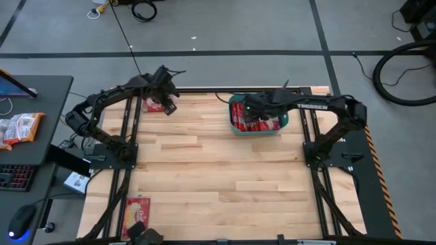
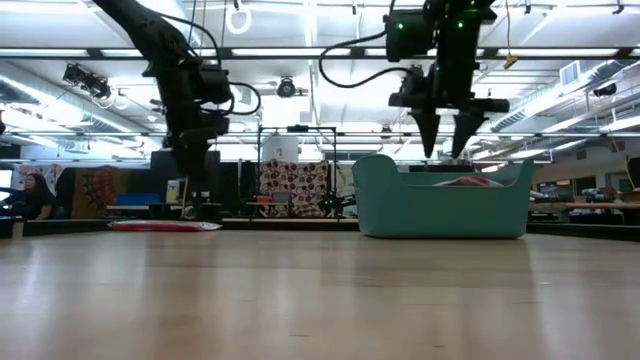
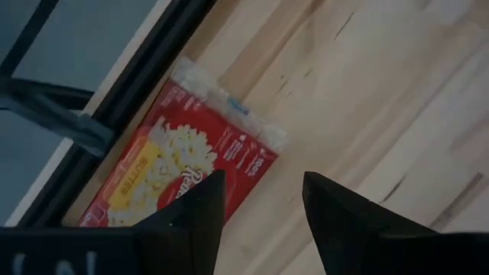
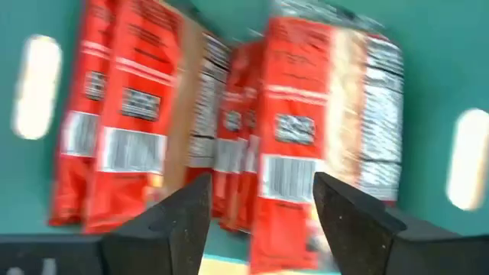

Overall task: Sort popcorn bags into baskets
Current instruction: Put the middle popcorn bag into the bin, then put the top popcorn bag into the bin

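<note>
Both grippers gape: right gripper [image 2: 446, 150] over teal tub [image 2: 440, 205], its packets partly hidden

popcorn bag [image 3: 183, 172] | yellow strip: "BUTTER" | other print and bag labels elsewhere unreadable

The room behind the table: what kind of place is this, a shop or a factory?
Most likely a robotics lab or workshop: a wooden table in a metal frame, cables looping over a taped concrete floor, rows of ceiling strip lights and cluttered benches behind.

Red popcorn bags [image 4: 290, 130], teal basket [image 2: 440, 205]
</note>
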Robot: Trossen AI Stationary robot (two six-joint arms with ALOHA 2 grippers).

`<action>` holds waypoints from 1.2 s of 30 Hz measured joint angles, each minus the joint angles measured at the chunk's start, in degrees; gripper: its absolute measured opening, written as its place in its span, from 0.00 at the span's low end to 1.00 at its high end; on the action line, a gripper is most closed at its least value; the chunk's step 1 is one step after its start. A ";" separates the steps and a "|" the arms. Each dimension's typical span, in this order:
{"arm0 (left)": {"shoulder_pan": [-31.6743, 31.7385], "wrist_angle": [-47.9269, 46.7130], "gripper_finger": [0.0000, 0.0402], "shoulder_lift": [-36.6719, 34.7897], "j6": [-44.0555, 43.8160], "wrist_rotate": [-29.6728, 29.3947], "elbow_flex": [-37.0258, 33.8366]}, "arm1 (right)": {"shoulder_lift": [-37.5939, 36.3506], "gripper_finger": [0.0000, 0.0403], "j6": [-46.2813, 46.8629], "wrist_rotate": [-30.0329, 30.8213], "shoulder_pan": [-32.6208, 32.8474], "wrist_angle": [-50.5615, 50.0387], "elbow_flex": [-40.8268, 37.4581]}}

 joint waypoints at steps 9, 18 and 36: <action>0.67 4.86 0.45 -0.02 -6.76 0.33 -2.12 | 6.17 0.42 -5.02 -2.63 -5.03 6.59 -4.42; 3.63 15.99 0.45 0.02 -10.99 -4.76 -10.85 | 3.45 0.39 -2.66 -0.59 -7.16 0.00 -5.90; 4.34 19.18 0.44 5.88 -16.13 -6.13 -11.03 | -13.54 0.39 -3.29 0.75 0.46 13.65 -0.90</action>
